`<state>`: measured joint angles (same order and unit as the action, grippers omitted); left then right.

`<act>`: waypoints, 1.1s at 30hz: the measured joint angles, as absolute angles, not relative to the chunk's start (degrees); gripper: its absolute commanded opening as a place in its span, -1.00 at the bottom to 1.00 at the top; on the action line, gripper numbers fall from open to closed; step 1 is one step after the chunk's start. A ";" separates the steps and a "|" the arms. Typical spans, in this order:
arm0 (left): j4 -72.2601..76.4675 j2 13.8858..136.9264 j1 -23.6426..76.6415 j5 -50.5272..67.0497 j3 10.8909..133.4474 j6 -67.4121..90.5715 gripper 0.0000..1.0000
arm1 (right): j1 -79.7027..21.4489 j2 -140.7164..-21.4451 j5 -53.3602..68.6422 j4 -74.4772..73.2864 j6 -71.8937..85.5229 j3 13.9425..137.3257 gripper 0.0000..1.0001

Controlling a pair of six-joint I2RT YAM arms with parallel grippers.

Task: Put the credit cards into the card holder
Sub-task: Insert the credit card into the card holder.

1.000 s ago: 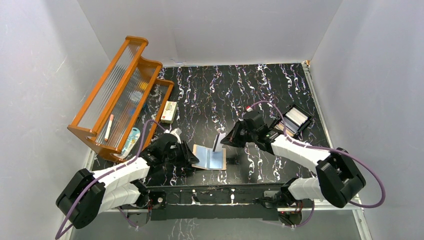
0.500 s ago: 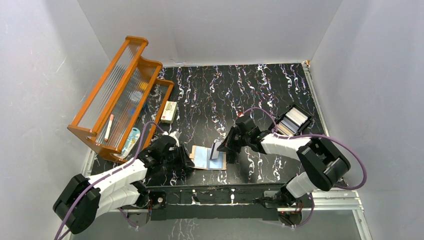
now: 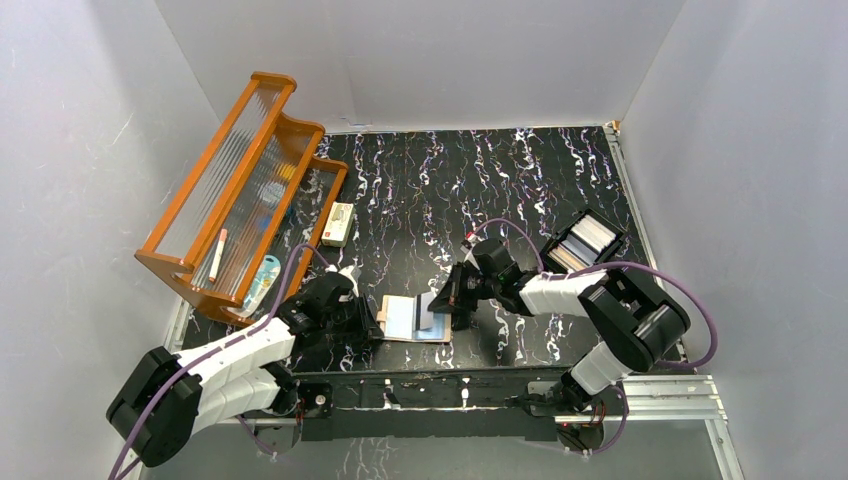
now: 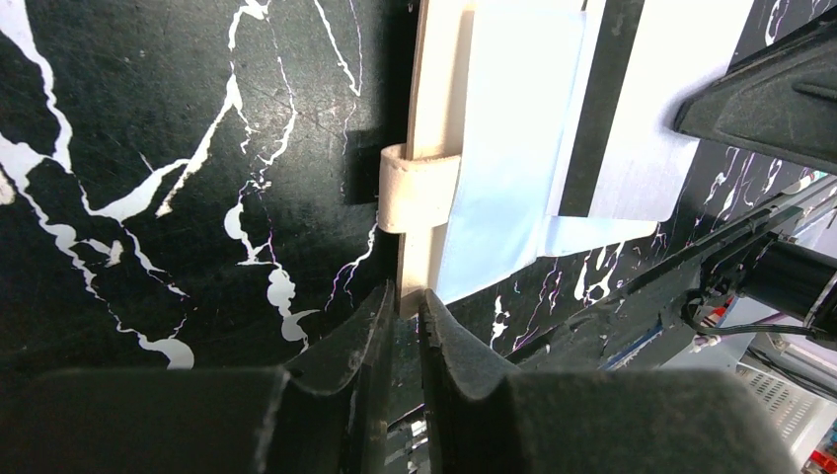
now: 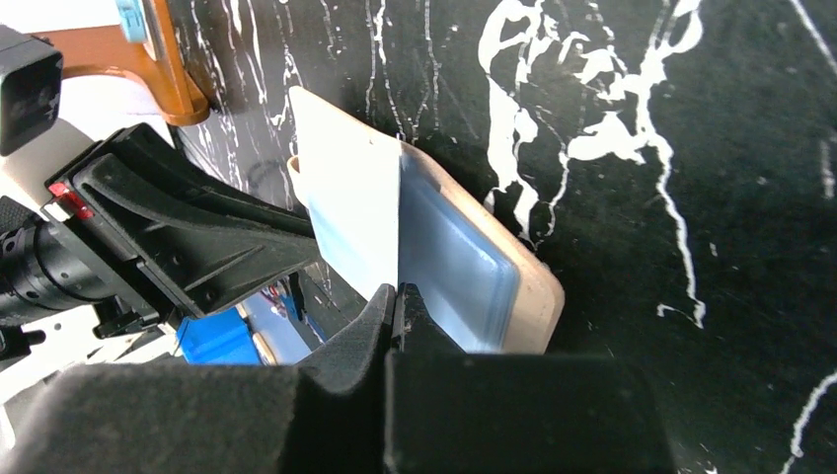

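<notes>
One credit card (image 3: 436, 304) stood tilted on its edge over the open card holder (image 3: 405, 320). The right end effector (image 3: 447, 300) held it by its trailing edge, fingers pressed together on the plastic with no gap visible in the wrist view. The card holder lay spread flat on the counter (image 3: 520, 170), close to the near edge and between the two arms, its pale blue clear pockets facing up. At its left rim sat the left end effector (image 3: 374, 322), its fingers drawn down to a narrow slit. The tan rim ran between the tips just near of the snap tab (image 4: 415, 188), so it appeared to be nipping that rim to pin the holder down. The card looked light, thin and slick, stiff enough to push by one edge yet likely to pivot or bow if its leading corner caught. A hold across the trailing edge, leaving the leading edge free, seemed the right one. The holder looked soft and light and would probably skate on the glossy counter under any push, and its limp pocket mouth would want the card fed in low and flat. It was best gripped at the stitched rim, clear of the pocket openings. A black tray (image 3: 583, 240) sat well apart to the far right.
</notes>
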<state>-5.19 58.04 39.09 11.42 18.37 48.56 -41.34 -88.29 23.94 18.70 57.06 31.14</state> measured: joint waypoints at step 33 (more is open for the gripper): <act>-3.81 59.35 39.09 12.93 18.37 48.56 -0.75 | -42.04 -90.87 25.93 25.19 58.57 31.22 -1.00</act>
